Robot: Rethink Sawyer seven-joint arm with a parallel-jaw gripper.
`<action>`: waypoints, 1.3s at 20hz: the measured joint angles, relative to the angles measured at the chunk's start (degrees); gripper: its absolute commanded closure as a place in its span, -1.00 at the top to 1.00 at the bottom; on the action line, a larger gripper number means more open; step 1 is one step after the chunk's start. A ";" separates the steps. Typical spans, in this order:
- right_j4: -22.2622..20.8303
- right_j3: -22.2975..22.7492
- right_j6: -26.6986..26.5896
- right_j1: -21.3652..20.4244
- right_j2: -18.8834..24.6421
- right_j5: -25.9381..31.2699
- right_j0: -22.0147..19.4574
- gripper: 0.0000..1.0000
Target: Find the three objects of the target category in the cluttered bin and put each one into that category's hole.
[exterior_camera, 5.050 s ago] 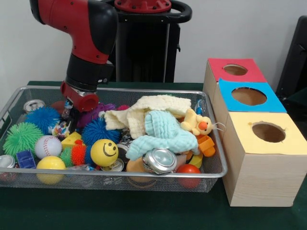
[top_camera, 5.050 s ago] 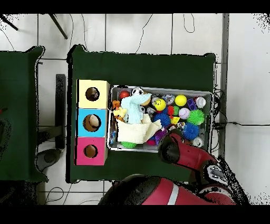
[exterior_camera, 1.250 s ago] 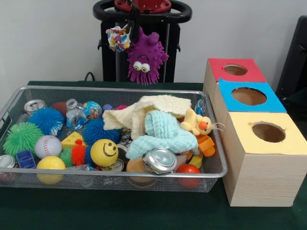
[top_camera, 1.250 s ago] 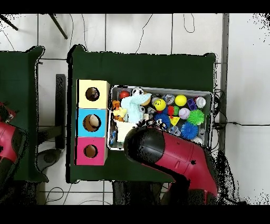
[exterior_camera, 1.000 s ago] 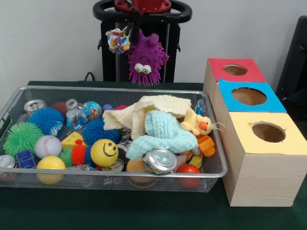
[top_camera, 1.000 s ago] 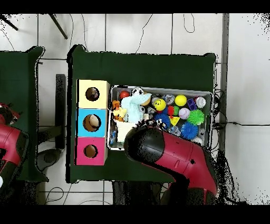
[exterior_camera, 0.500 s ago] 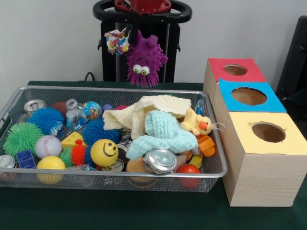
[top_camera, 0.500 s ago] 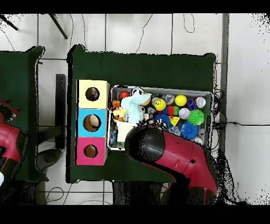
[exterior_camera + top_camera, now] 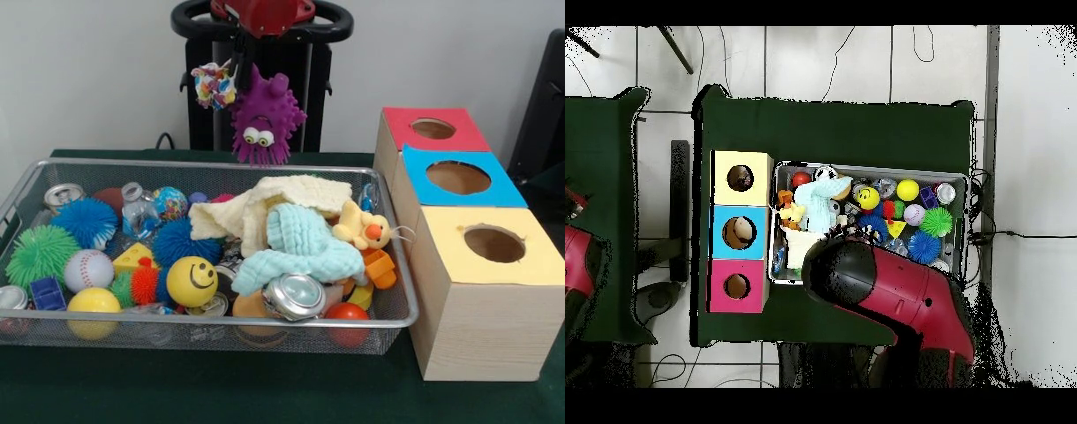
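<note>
A purple spiky toy with two eyes (image 9: pixel 261 113) hangs in the air above the back rim of the wire bin (image 9: pixel 212 165). My gripper (image 9: pixel 241 64) is shut on its top. A small multicoloured bundle (image 9: pixel 209 84) dangles beside it on the left, and whether the gripper holds it too I cannot tell. In the overhead view the red arm (image 9: pixel 875 285) covers the bin's near side and hides the gripper and the toy. The boxes with holes stand right of the bin: red (image 9: pixel 470 137), blue (image 9: pixel 505 191), yellow (image 9: pixel 446 252).
The bin holds spiky balls (image 9: pixel 40 253), a baseball (image 9: pixel 87 269), a smiley ball (image 9: pixel 192 281), cans (image 9: pixel 293 296), cloths (image 9: pixel 296 240) and a plush duck (image 9: pixel 362 228). In the overhead view the three boxes (image 9: pixel 740 232) sit left of the bin (image 9: pixel 960 182).
Five seconds ago the gripper was down in the bin's back left; now it is raised with the purple toy. Over the last second the toy has drifted slightly left.
</note>
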 measured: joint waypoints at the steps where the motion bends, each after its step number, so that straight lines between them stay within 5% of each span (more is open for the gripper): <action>1: 0.01 -0.01 0.00 -0.01 -0.01 -0.14 0.00 -1.00; 10: 0.00 0.00 0.00 0.01 0.06 -0.75 -0.51 -1.00; 11: 0.01 -0.01 0.00 -0.01 0.07 -0.92 -0.62 1.00; 26: 0.00 -0.11 0.00 -0.06 0.10 -1.05 -0.95 1.00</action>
